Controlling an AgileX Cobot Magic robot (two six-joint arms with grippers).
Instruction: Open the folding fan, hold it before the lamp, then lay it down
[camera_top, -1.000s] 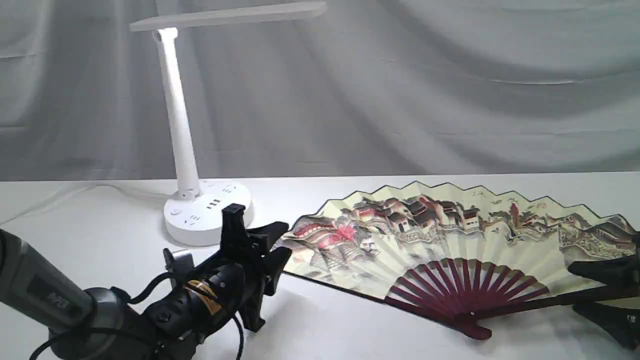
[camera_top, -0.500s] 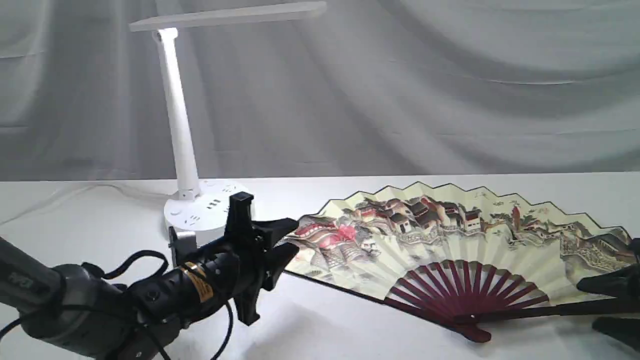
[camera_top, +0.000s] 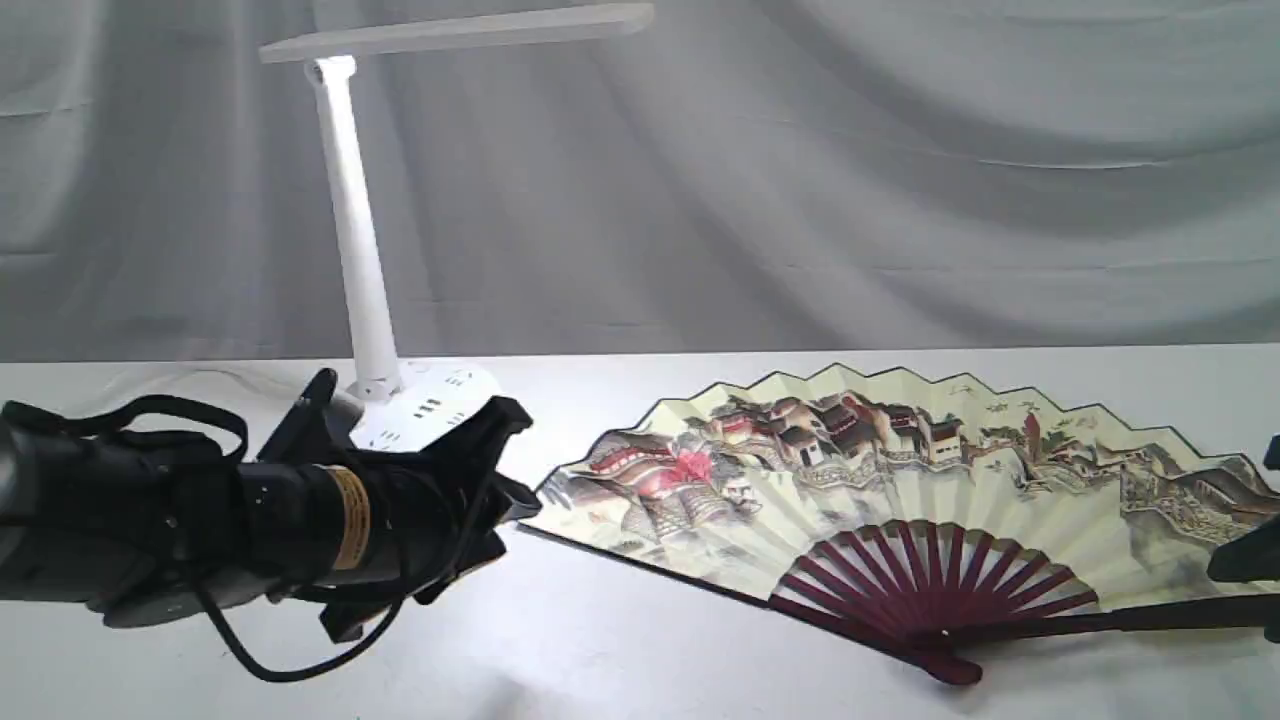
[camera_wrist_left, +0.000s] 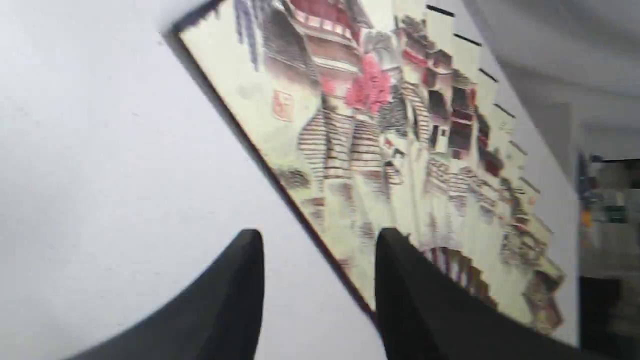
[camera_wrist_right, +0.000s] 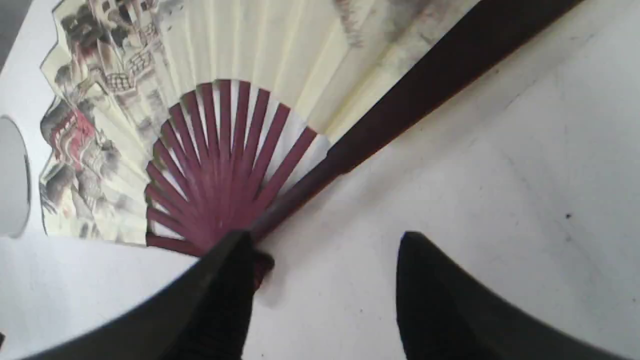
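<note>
Folding fan (camera_top: 900, 480): lay fully spread and flat on the surface, painted side up, with its maroon ribs and pivot nearest the exterior camera.
Lamp (camera_top: 365, 260): stood upright behind the fan's left end, near it but apart; its round base was partly hidden by the left arm.
Left gripper (camera_wrist_left: 317, 235): jaws apart and empty, tips close by the fan's left guard; contact could not be told.
Right gripper (camera_wrist_right: 325, 235): jaws apart and empty, just beside the right guard.
Surface (camera_top: 650, 650): white.
Backdrop (camera_top: 900, 180): draped grey cloth.
</note>
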